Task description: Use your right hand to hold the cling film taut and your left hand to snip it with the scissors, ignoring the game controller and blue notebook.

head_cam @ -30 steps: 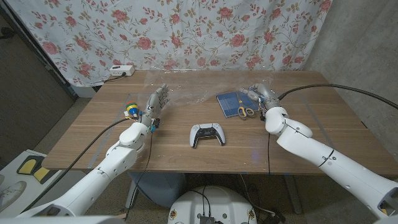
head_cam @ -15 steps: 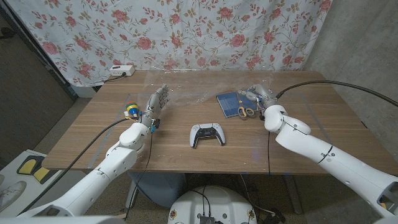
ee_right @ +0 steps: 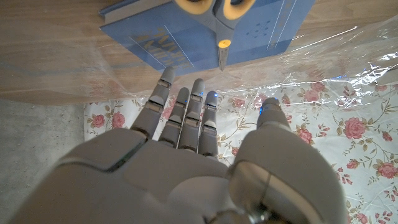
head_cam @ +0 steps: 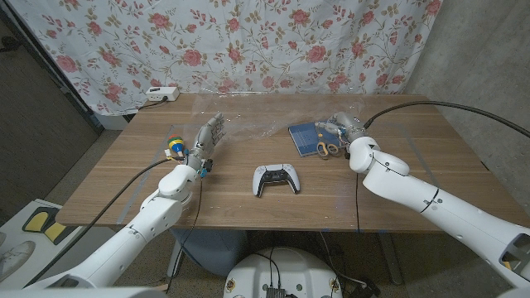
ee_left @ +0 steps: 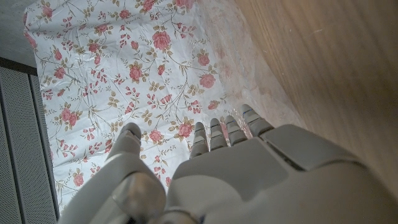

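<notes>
Hovering beside the scissors [head_cam: 325, 149]
My right hand [head_cam: 346, 128], fingers apart, empty, sits at their two o'clock; left hand [head_cam: 207, 141] likewise apart, empty.

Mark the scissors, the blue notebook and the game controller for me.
scissors [head_cam: 325, 149], head view, on the yellow handle loops.
blue notebook [head_cam: 303, 134], head view, on the bare cover beside the scissors.
game controller [head_cam: 277, 179], head view, on the white body between its grips.
</notes>
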Controlling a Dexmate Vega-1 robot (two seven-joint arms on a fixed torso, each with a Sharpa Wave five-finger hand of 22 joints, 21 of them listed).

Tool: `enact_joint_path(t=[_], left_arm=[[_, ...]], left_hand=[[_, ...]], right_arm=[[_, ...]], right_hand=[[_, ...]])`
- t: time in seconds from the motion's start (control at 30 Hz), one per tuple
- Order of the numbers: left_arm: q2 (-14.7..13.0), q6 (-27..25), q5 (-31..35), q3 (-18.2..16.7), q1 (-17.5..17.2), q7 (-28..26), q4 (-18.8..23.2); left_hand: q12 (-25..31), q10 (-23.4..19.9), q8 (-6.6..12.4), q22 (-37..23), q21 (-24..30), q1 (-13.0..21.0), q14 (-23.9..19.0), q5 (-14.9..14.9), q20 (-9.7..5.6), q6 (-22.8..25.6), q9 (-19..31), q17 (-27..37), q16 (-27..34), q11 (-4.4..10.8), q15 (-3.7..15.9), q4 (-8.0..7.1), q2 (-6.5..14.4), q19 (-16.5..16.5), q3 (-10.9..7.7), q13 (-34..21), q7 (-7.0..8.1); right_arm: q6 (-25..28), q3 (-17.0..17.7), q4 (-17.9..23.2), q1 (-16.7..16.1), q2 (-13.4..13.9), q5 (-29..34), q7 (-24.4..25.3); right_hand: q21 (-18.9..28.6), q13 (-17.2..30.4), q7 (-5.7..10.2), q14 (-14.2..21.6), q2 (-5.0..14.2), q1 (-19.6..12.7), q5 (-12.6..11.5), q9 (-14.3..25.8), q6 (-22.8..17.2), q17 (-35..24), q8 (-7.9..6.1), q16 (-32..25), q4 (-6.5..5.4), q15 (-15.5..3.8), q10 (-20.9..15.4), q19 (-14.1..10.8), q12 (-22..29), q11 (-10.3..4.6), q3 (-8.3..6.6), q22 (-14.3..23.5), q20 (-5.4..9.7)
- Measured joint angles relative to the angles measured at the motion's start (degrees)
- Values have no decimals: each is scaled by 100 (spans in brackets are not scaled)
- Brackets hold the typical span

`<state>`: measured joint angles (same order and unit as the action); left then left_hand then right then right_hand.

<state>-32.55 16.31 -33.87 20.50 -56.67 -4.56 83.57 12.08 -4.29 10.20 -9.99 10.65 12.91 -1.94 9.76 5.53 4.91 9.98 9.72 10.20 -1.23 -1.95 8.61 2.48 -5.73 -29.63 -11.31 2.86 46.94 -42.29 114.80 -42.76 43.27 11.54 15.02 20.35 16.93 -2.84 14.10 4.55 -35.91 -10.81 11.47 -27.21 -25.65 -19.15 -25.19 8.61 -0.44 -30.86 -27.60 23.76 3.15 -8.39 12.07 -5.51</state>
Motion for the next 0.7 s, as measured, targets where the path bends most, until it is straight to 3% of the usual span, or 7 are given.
enact_joint_path(t=[0.7], left_arm=[[-23, 38, -46, -38, -86, -20, 68]], left_hand=[[0, 0, 0, -2, 0, 46, 0, 0, 0, 0, 0, 0, 0, 0, 0, 25, 1, 0, 25, 0, 0]], right_arm=[[403, -441, -185, 315, -85, 401, -49]], right_hand=[[23, 51, 37, 68, 22, -129, 0, 11, -85, -53, 34, -28, 24, -67, -115, -62, 126, -52, -24, 7, 60]])
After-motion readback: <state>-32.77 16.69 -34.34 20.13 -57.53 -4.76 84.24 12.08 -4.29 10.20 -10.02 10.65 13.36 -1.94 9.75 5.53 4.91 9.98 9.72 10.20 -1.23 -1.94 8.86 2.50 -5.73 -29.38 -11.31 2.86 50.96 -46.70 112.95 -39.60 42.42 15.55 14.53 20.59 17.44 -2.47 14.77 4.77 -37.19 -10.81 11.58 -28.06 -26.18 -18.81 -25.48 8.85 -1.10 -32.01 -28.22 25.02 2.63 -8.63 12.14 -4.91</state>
